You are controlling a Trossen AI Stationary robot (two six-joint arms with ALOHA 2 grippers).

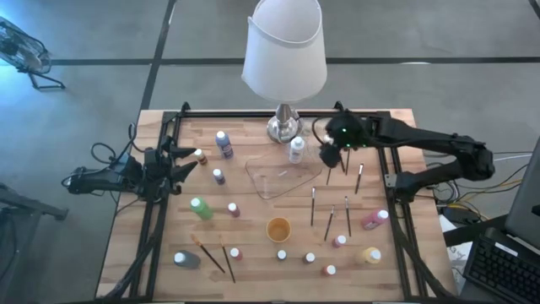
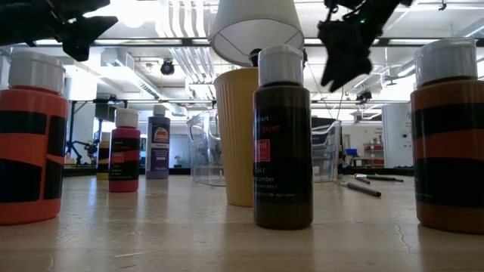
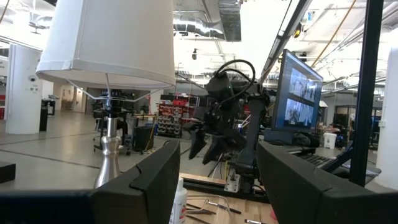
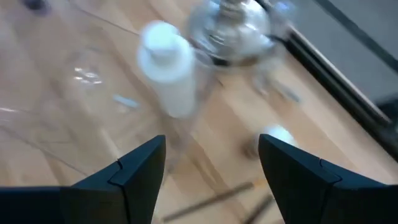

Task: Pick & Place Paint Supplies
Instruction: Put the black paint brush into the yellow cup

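From above, your right gripper [image 1: 331,157] hangs over the far part of the table, between the white bottle [image 1: 296,150] and two brushes [image 1: 346,160] lying just to its right. The clear tray [image 1: 272,179] sits in the middle of the table, just in front of that white bottle. Your left gripper [image 1: 181,160] waits at the left edge, next to a small bottle [image 1: 199,155]. The other bottles are spread around: a purple one [image 1: 224,143] far left, a green one [image 1: 201,209] standing upright, a grey one [image 1: 186,260] near left, pink [image 1: 375,219] and yellow [image 1: 371,254] ones at right. An orange cup [image 1: 278,229] stands near the middle, with more brushes [image 1: 329,218] to its right and two [image 1: 218,256] near left.

At table height, you see a dark brown bottle [image 2: 282,140] up close, the cup [image 2: 236,136] behind it, and the right gripper [image 2: 345,57] raised above the table, holding nothing.

From the left wrist, that arm's fingers [image 3: 155,177] stand wide apart with nothing between them.

From the right wrist, the fingers [image 4: 140,165] are spread apart and empty, with the white bottle [image 4: 166,67] and the lamp base [image 4: 235,28] beyond them.
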